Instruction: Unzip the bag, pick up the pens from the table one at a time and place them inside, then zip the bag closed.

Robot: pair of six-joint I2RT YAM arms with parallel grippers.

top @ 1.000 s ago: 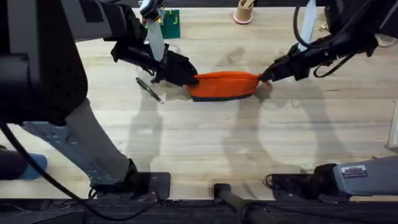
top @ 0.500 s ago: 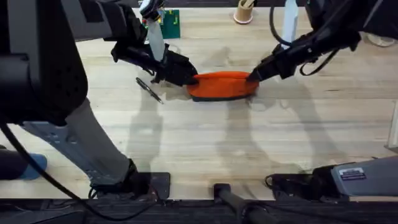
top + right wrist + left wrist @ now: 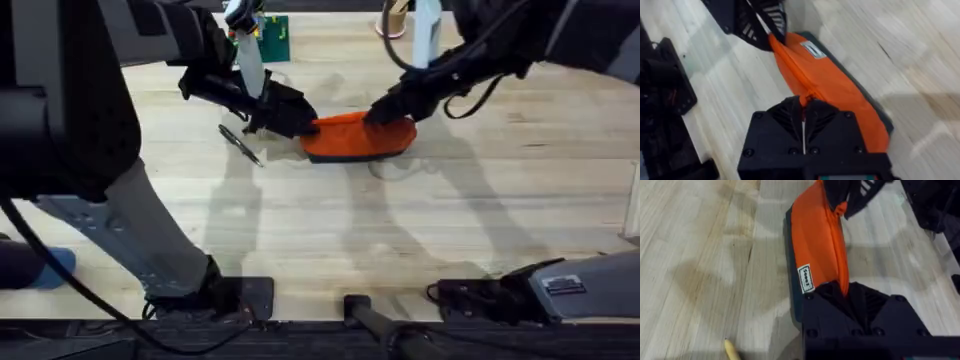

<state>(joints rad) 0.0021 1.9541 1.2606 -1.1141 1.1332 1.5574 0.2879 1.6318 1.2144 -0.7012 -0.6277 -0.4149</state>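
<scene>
The bag (image 3: 358, 138) is lying on the table (image 3: 420, 230), orange fabric on top and a dark grey base underneath, stretched between the two grippers. The left gripper (image 3: 306, 126) is pinching the bag's left end; seen from the left wrist, its black fingers (image 3: 826, 294) are closing tight on the orange fabric right beside a small white label (image 3: 805, 278), and the rest of the bag is running straight away from those fingers toward the other arm. The right gripper (image 3: 377, 113) is sitting over the top ridge of the bag, roughly partway along it rather than at the far end. From the right wrist its fingers (image 3: 790, 107) are pressing together with almost no gap, and a bit of red, what looks like the zipper pull (image 3: 804, 99), is showing right at their tips, so they are gripping the pull on the zipper line. I cannot tell from here how far the zipper is open.

A black pen (image 3: 239, 144) is lying on the wood just beside the left gripper, on the side away from the bag, angled and not touching the fingers. A yellowish pen (image 3: 730, 350) tip is peeking into the left wrist view, near the fingers but apart from the bag.
</scene>
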